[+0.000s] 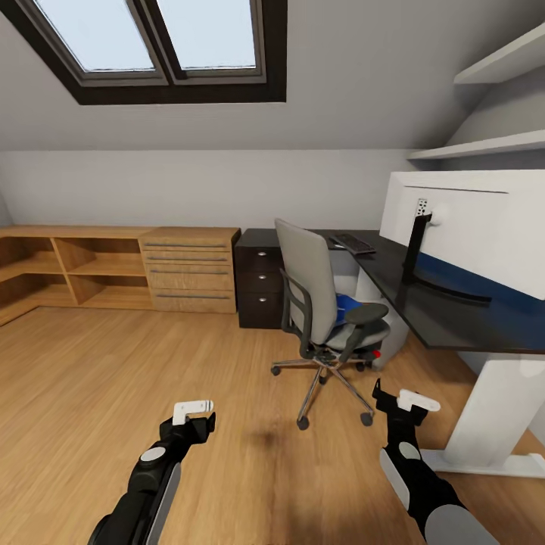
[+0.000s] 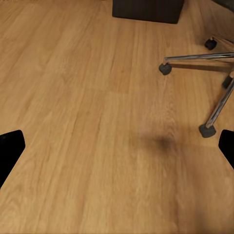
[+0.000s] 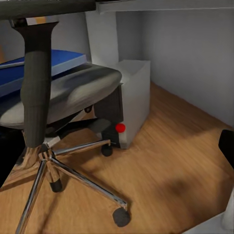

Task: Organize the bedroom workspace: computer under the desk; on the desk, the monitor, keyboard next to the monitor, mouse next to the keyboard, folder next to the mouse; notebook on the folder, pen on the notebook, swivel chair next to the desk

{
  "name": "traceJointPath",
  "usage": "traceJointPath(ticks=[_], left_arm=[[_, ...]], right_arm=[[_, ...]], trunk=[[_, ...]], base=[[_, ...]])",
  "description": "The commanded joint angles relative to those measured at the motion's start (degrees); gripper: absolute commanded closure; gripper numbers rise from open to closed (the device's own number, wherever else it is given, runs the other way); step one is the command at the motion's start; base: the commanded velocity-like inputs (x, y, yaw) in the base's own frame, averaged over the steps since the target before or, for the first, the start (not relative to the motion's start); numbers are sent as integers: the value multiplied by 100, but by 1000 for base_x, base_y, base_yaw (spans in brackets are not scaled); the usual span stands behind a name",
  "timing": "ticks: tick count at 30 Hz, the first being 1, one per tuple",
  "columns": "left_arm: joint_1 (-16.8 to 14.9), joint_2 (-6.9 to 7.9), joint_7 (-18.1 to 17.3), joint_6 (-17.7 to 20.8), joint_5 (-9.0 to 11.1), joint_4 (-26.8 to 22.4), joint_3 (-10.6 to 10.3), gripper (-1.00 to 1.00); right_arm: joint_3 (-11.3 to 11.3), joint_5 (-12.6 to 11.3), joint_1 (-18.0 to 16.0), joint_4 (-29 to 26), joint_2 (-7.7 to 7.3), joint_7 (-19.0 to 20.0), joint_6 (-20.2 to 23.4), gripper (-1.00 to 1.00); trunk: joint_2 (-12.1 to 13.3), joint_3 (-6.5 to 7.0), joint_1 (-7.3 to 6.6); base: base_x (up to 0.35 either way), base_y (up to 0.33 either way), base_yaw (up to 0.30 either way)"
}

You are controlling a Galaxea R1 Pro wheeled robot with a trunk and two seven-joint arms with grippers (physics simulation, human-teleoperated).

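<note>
Soft daylight from skylight [image 1: 159, 38]; sharp, wide-angle edges

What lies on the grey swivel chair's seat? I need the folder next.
A bright-blue flat folder lies on the grey upholstered swivel chair; the chair's backrest and black armrest cover most of it, so anything else there stays hidden.

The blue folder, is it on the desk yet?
No, the folder lies on the swivel chair's seat, not on the desk.

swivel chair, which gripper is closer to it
Right. The right gripper hovers just off the swivel chair's wheeled base, on its desk side; the left gripper hangs farther out over open floor.
</note>
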Motion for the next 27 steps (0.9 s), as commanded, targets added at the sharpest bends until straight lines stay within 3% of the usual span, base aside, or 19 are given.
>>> traceJointPath(ticks=[1,27], left_arm=[[-3,-2,3,30,-19,-3,7,-100],[-3,52,2,30,-21,25,14,-100]], right_arm=[[13,-59,-3,5,-5,8,-34,-100],[-10,-68,-2,0,-59,4,-57,-100]], trunk=[[-3,-6,-1],[-3,-6,-1]], base=[[13,0,0],[283,0,0]])
